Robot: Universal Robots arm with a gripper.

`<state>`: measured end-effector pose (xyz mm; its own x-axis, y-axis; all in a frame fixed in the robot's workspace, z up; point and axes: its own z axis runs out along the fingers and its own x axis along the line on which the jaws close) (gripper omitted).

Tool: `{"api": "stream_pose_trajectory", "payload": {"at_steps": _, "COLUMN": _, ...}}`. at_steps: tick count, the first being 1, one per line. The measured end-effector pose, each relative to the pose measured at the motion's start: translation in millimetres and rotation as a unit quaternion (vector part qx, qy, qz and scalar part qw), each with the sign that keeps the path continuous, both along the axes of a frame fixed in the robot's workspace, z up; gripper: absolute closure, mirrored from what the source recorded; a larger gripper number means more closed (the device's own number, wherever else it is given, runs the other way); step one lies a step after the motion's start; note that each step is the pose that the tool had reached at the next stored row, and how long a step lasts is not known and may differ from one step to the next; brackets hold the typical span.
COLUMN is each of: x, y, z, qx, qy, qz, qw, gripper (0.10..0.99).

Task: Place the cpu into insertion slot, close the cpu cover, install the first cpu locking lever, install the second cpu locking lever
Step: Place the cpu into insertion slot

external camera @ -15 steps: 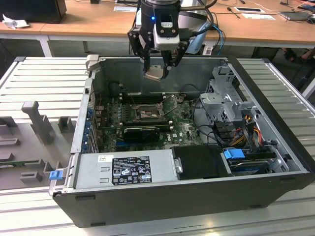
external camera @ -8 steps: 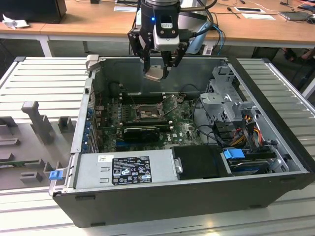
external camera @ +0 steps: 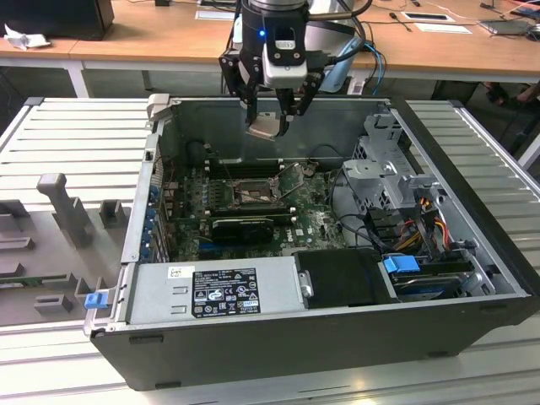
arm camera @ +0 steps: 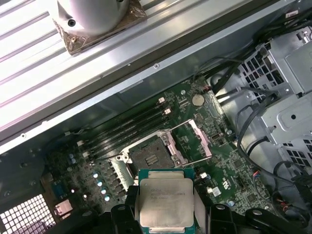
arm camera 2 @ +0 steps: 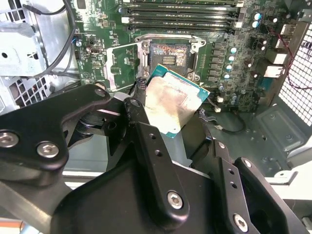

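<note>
My gripper (external camera: pixel 270 118) hangs over the open computer case, shut on the cpu (external camera: pixel 263 126), a flat square chip with a dull silver face. In both wrist views the cpu (arm camera 2: pixel 170 100) (arm camera: pixel 165 202) sits between the black fingers (arm camera 2: pixel 141 122), tilted and well above the board. The insertion slot (external camera: pixel 251 196) (arm camera 2: pixel 169 56) (arm camera: pixel 148 156) lies open on the green board below, its dark socket uncovered. The cpu cover (arm camera: pixel 200 139) (arm camera 2: pixel 119 66) stands swung open beside the slot, and thin wire levers are raised next to it.
Long black memory slots (arm camera: pixel 126 129) run beside the socket. A black card (external camera: pixel 240 228) and a grey power supply (external camera: pixel 215 287) sit at the case front, and a metal drive cage (external camera: pixel 384 169) with cables is on the exterior view's right. Grey fixtures (external camera: pixel 63 202) stand outside the case.
</note>
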<state>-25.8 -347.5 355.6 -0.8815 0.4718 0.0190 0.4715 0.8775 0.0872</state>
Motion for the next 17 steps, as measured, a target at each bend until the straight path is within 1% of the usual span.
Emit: {"api": "stream_pose_trajectory", "payload": {"at_steps": 17, "x": 0.0, "y": 0.0, "z": -0.8, "qx": 0.0, "qy": 0.0, "qz": -0.026, "qw": 0.9997, "gripper": 0.553}}
